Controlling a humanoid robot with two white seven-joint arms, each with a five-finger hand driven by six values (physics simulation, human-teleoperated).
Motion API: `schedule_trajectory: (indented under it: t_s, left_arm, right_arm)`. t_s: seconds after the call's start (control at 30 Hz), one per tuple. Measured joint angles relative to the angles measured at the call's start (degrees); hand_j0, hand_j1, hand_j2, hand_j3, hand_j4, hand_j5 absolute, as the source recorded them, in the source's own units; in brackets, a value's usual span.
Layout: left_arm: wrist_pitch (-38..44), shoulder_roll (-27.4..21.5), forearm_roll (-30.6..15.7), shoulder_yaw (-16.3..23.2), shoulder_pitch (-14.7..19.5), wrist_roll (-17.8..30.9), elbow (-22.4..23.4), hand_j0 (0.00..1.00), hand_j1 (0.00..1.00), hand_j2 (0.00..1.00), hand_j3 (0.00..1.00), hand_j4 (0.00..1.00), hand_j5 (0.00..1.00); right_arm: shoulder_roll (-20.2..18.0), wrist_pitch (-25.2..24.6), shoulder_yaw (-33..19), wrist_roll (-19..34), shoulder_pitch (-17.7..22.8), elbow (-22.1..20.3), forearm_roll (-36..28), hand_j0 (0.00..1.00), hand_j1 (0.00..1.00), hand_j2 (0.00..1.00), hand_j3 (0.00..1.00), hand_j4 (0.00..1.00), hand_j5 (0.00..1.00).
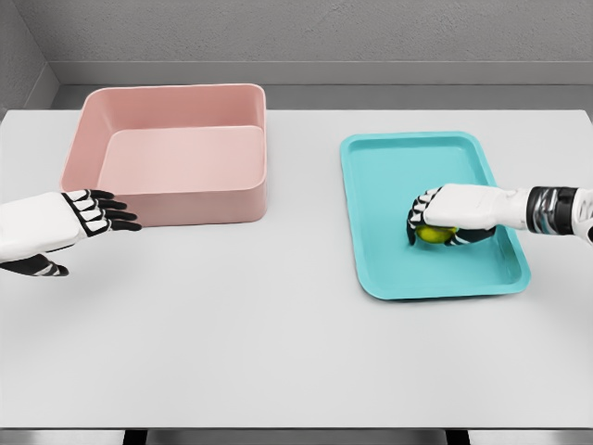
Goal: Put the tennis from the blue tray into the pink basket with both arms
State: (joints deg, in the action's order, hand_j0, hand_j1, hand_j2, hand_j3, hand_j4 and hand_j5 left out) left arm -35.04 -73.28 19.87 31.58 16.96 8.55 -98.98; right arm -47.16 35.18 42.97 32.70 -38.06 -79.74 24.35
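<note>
Table white, apparently matte; grey wall behind.

The scene is evenly and brightly lit by soft, diffuse light from above. Only faint, soft-edged shadows are cast, seen beneath the left hand at the lower left and inside the pink basket at the upper left. No glare is produced on the white table. Everything is rendered sharply, with no blur and no distortion at the edges.

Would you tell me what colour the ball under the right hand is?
Yellow-green; the tennis ball peeks out beneath the right hand in the head view.
</note>
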Motion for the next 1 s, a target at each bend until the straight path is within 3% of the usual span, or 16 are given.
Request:
schedule_trajectory:
  t_s: [0.6, 1.0]
  left_arm:
    - [0.0, 0.3, 0.3, 0.1, -0.2, 0.1, -0.6, 1.0, 1.0, 1.0, 1.0, 1.0, 1.0]
    - [0.0, 0.2, 0.4, 0.1, -0.3, 0.2, -0.6, 1.0, 1.0, 1.0, 1.0, 1.0, 1.0]
  right_arm:
    - [0.1, 0.0, -1.9, 0.2, -0.1, -15.8, -0.1, 0.42, 0.42, 0.42, 0.42, 0.42, 0.42]
    - [11.1, 0.0, -0.9, 1.7, -1.2, -18.1, 1.7, 0.42, 0.42, 0.42, 0.42, 0.42, 0.42]
